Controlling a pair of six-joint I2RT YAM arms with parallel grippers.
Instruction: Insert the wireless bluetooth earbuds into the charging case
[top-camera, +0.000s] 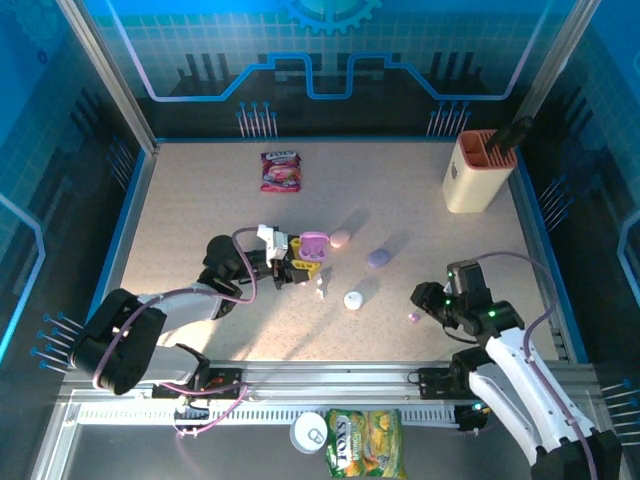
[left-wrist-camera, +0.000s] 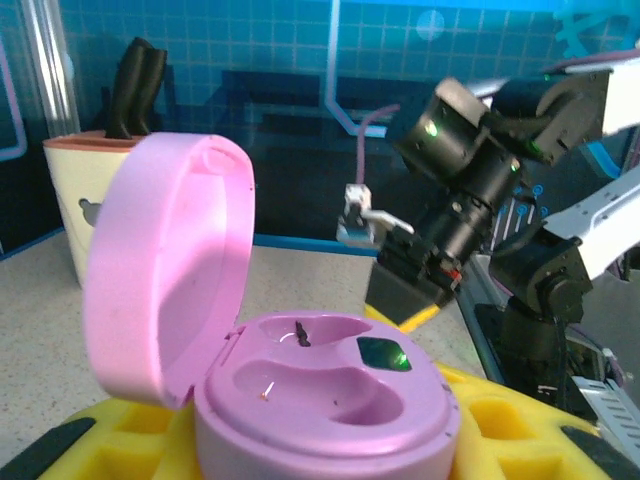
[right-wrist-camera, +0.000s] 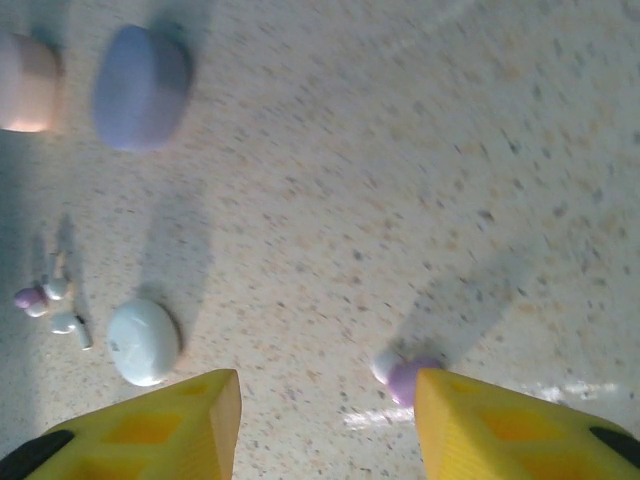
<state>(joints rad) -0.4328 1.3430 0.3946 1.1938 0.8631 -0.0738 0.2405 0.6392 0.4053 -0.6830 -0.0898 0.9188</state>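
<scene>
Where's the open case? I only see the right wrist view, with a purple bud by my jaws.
Observer: The left jaws grip the open case, behind and left of the white case on the top view.
Operator: Is its lid up?
Observer: Yes, the lid stands about upright on the left wrist view.
Operator: Anything in its wells?
Observer: No, both wells hold no bud.
</scene>
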